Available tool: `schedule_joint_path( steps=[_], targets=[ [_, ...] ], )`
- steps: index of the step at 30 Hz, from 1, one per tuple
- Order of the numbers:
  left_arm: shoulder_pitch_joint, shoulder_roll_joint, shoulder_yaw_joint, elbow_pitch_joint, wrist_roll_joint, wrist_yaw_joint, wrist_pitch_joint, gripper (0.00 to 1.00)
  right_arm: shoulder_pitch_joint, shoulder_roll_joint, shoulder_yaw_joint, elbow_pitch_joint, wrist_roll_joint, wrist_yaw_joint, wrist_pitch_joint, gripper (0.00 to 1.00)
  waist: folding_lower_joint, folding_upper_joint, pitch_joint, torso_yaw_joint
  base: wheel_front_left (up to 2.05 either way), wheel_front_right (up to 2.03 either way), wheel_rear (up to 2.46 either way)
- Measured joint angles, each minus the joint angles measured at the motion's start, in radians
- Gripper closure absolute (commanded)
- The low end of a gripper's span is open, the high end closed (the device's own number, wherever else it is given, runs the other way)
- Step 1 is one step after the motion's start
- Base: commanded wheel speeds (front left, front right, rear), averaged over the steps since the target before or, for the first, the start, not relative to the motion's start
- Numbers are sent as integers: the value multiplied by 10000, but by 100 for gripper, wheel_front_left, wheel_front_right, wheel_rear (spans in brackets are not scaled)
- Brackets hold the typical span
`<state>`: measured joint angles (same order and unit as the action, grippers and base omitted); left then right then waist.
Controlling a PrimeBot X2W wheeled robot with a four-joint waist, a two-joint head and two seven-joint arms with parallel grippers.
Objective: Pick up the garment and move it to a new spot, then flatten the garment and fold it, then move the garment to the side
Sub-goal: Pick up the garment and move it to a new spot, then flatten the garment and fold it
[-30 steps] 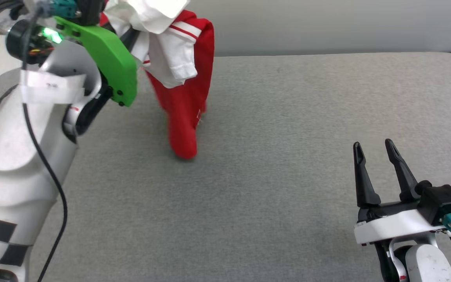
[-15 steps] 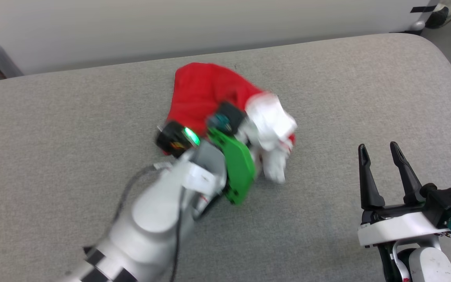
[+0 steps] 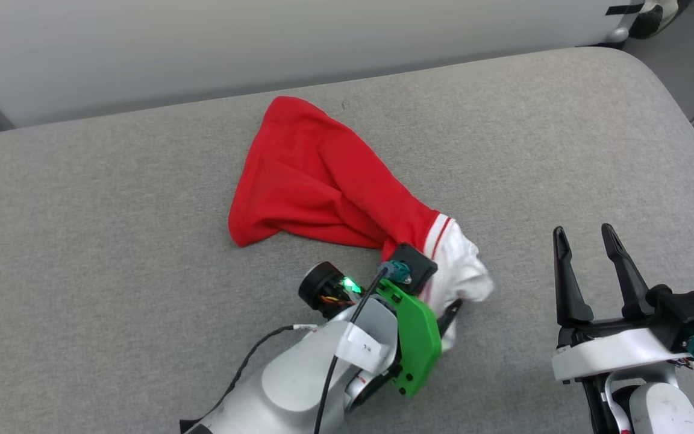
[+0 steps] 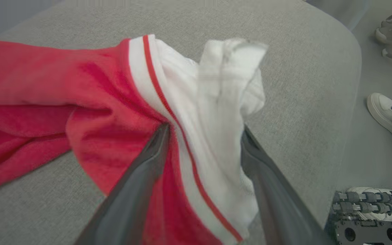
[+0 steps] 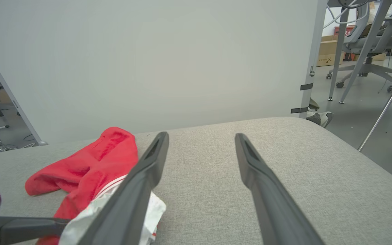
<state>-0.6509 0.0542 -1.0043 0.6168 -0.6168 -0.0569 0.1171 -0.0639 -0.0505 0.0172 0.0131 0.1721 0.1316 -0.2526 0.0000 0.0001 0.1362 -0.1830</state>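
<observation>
The left jaws stand wide. Their two dark fingers (image 4: 138, 190) are spread with cloth lying loose between and over them, pinched by neither, so nothing is gripped. What rests there is the white sleeve (image 3: 464, 271) end of the garment (image 3: 317, 181), at the red-and-white striped trim where white meets red. The low, nearly flat angle of these jaws fits setting cloth down rather than lifting it, since the fabric's weight is on the surface and not on the fingers. The right jaws are also wide and hold nothing. Their fingers (image 3: 567, 283) point up the head view, well apart from the cloth at the near right, most likely parked there to stay out of the way until a second hold is needed. The garment lies bunched on the grey worktop (image 3: 112, 241), roughly at its middle. Its red body tapers from the far side towards the sleeve beside the left arm's green bracket (image 3: 416, 337). No lettering is visible on the upturned side. In all there is one garment, one sleeve clearly showing, and two sets of jaws with two fingers each. The move to a new spot looks done, while flattening has not yet begun, because the cloth is creased and doubled on itself. A person's white shoe (image 4: 386, 115) stands on the floor beyond the worktop's rounded corner.
</observation>
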Motion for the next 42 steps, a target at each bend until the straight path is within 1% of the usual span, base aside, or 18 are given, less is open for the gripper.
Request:
schedule_joint_path(
  steps=[5, 8, 12, 14, 15, 17, 22, 25, 26, 27, 31, 33, 37, 40, 42],
  targets=[
    [-84, -12, -236, -619, -765, 121, -612, 0, 57, 8, -102, 263, -19, 0, 0, 0, 0, 0, -233, 321, 0, 0, 0],
    [-287, -23, -121, -947, -1177, 324, -1154, 0, 144, 8, -222, 357, -38, 0, 0, 0, 0, 0, -388, 580, 0, 0, 0],
    [-877, -27, 372, -1083, -1271, 665, -1975, 0, 241, 6, -305, 481, -107, 0, 0, 0, 0, 0, -566, 1006, 0, 0, 0],
    [-1055, 111, 667, -1076, -1266, 803, -2380, 0, 251, 12, -307, 516, -111, 0, 0, 0, 0, 0, -646, 1229, 0, 0, 0],
    [-1090, 224, 759, -1076, -1244, 828, -2539, 0, 260, 13, -314, 531, -121, 0, 2, 0, 0, 0, -676, 1319, 0, 0, 0],
    [-1074, 639, 1003, -1078, -1223, 884, -2951, 0, 310, 12, -362, 556, -140, 0, 2, 0, 0, 0, -749, 1526, 0, 0, 0],
    [-504, 1956, 1664, -1402, -1041, 1070, -3616, 0, 521, 13, -441, 568, -146, 0, 19, 0, 0, -1, -933, 1904, 0, 0, 0],
    [447, 2499, 2226, -2021, -905, 1200, -3726, 0, 665, 17, -491, 558, -159, 0, 33, 0, 0, 0, -1042, 2075, 0, 0, 0],
    [782, 2627, 2493, -2359, -767, 1252, -3728, 0, 698, 15, -506, 550, -173, 0, 36, 0, 0, -1, -1067, 2119, 0, 0, 0],
    [1289, 2706, 2966, -2880, -477, 1327, -3730, 0, 737, 15, -520, 533, -186, 0, 65, 0, 0, 0, -1098, 2177, 0, 0, 0],
    [3111, 2721, 4362, -4328, 441, 1371, -3730, 0, 891, 17, -541, 483, -186, 0, 142, 0, 0, -1, -1192, 2290, 0, 0, 0],
    [3911, 2546, 5018, -4842, 796, 1333, -3731, 0, 963, 15, -558, 466, -186, 0, 155, 0, 0, 0, -1227, 2324, 0, 0, 0],
    [5081, 2056, 6004, -5492, 1718, 915, -3730, 0, 1108, 17, -612, 435, -192, 0, 230, 0, 0, 0, -1269, 2380, 0, 0, 0],
    [5613, 1693, 6297, -5450, 2305, 550, -3730, 0, 1163, 13, -629, 433, -196, 0, 257, 0, 0, 0, -1285, 2391, 0, 0, 0],
    [5846, 1388, 6606, -5411, 2493, 357, -3730, 0, 1198, 15, -621, 433, -196, 0, 284, 0, 0, -1, -1296, 2384, 0, 0, 0]
  ],
)
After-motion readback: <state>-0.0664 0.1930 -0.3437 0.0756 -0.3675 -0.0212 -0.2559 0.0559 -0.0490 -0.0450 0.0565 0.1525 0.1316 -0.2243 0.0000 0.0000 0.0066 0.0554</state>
